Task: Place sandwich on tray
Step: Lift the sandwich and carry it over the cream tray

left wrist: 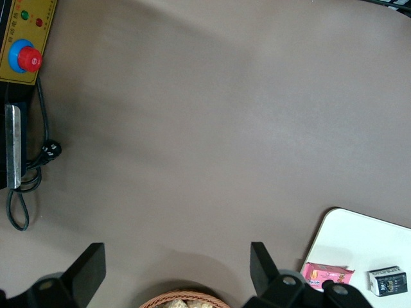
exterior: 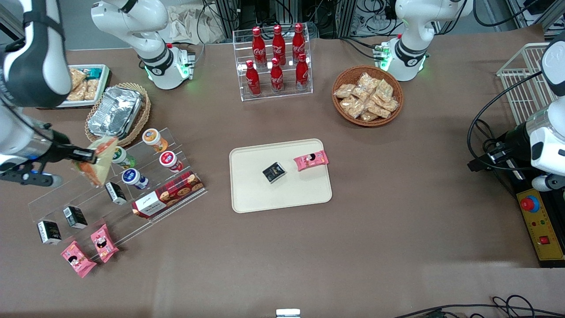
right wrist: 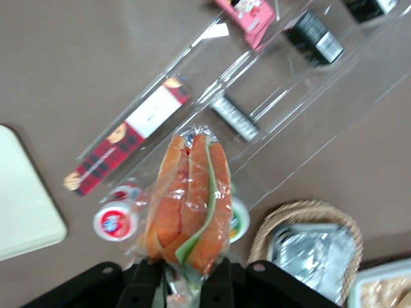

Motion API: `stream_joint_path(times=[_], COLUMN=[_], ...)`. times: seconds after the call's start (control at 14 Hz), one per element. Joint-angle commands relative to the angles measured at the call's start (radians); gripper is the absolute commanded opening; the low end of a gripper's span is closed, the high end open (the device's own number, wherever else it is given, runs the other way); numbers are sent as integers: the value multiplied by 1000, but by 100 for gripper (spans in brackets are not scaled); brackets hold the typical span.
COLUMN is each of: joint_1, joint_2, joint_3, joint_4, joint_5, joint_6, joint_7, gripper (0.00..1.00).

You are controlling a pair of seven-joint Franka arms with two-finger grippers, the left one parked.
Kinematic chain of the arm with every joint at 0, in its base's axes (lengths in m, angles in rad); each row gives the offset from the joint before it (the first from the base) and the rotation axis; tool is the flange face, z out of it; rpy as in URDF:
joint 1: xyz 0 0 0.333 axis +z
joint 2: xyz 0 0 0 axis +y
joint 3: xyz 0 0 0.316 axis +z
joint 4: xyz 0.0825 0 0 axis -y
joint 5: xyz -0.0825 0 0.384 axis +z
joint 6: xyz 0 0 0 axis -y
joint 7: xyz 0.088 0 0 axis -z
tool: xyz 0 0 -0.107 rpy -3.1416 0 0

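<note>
The pick-up looked done and the carry and set-down remained: the tray (exterior: 265,194) lay flat in the middle of the brown table (exterior: 397,229), nearer the front camera than the acrylic rack of red cola bottles (exterior: 276,62), and the sandwich (exterior: 98,160) was not yet on it. The tray already bore a small black box (exterior: 273,172) and a pink snack packet (exterior: 311,160), with bare cream surface nearer the camera for a landing spot. Toward the working arm's end, the gripper (exterior: 90,155) hung above the clear stepped display shelf (exterior: 110,194), its fingers closed on the wrapped sandwich, which was held clear of the shelf; the wrist view showed the orange and green filling edge-on between the fingers (right wrist: 144,285). A foil container in a wicker basket (exterior: 117,112) sat just beside. Cables and equipment crowded the room at the table's edge farthest from the camera.
</note>
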Motion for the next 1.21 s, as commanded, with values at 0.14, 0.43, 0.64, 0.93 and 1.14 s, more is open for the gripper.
stream_joint_path(times=[0.14,0.43,0.64,0.93,1.14], joint_1=[289,435,516,562,588], joint_2=[47,205,351,487,608], joint_3=[-8,-9,-9,-8,-9], joint_4=[24,102,169,237,340], joint_5=[14,134,145,165,185], joint_6=[-46,14,173,383,498], joint_7=[538,945,1201,1398,1513], gripper=[0,0,0,0,0])
